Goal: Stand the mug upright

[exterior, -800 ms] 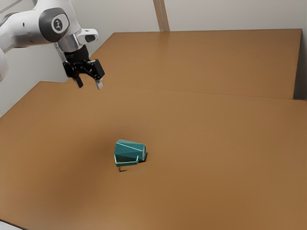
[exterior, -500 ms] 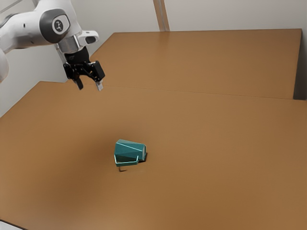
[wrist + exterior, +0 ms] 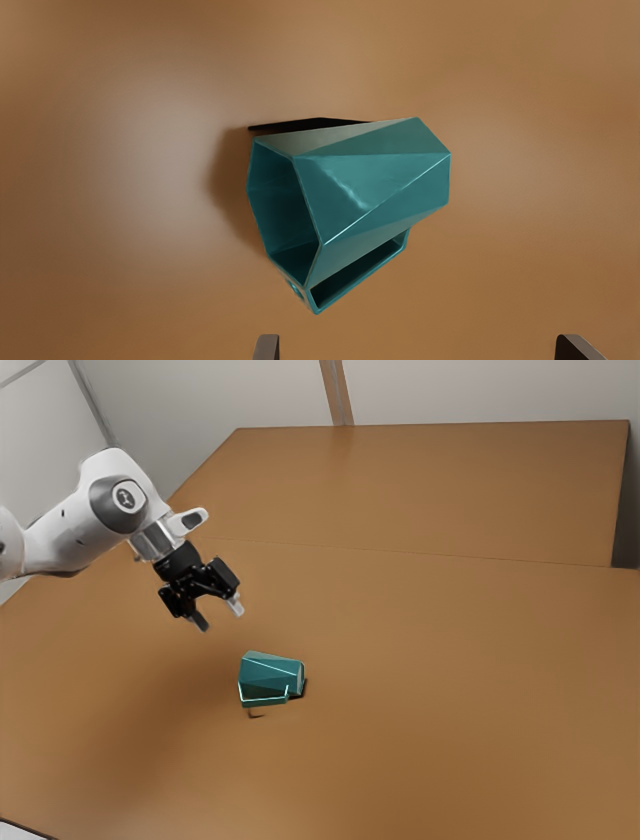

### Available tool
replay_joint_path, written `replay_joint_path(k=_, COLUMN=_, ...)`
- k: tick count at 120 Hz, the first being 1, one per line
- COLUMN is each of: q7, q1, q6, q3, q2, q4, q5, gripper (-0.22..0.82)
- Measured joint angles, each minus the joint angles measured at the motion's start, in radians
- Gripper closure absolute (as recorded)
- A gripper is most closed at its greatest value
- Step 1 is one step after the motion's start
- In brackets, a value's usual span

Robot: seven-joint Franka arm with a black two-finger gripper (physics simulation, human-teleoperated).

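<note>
Faceted teal mug [image 3: 271, 677]: lying on side, well inside edges of table [image 3: 450, 660]. Our gripper [image 3: 220, 617]: above it, spread, empty. Probably light, rigid, slick; we'd pinch opposite walls [image 3: 380, 175] near rim [image 3: 307, 201], clear of handle [image 3: 363, 278].

The arm [image 3: 78, 540] slants downward, its jaws spread apart.

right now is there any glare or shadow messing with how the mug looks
Wrist view: a bright streak crosses one facet of the mug, a soft shadow falls beside its open mouth, its inside is darker, and a pale sheen lies on the table; exterior view: a broad dim patch spreads over the table toward that view's left, yet the mug's outline stays readable.
</note>
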Motion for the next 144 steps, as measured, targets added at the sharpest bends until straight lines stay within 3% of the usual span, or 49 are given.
replay_joint_path(k=21, q7=0.056, q1=0.012, q6=0.166, q3=0.005, q2=-0.046, q4=-0.175, q5=-0.113, gripper=0.0)
replay_joint_path(k=42, q7=0.16, q1=0.026, q6=0.288, q3=0.006, q2=0.043, q4=-0.211, q5=-0.327, gripper=0.0)
replay_joint_path(k=86, q7=0.359, q1=0.038, q6=0.293, q3=0.005, q2=0.083, q4=-0.286, q5=-0.586, gripper=0.0)
replay_joint_path(k=105, q7=0.414, q1=0.043, q6=0.261, q3=0.005, q2=0.079, q4=-0.284, q5=-0.609, gripper=0.4)
replay_joint_path(k=114, q7=0.436, q1=0.042, q6=0.245, q3=0.004, q2=0.077, q4=-0.283, q5=-0.615, gripper=0.54)
replay_joint_path(k=127, q7=0.463, q1=0.041, q6=0.225, q3=0.004, q2=0.073, q4=-0.275, q5=-0.62, gripper=0.65)
replay_joint_path(k=144, q7=0.492, q1=0.041, q6=0.194, q3=0.005, q2=0.05, q4=-0.271, q5=-0.621, gripper=0.73)
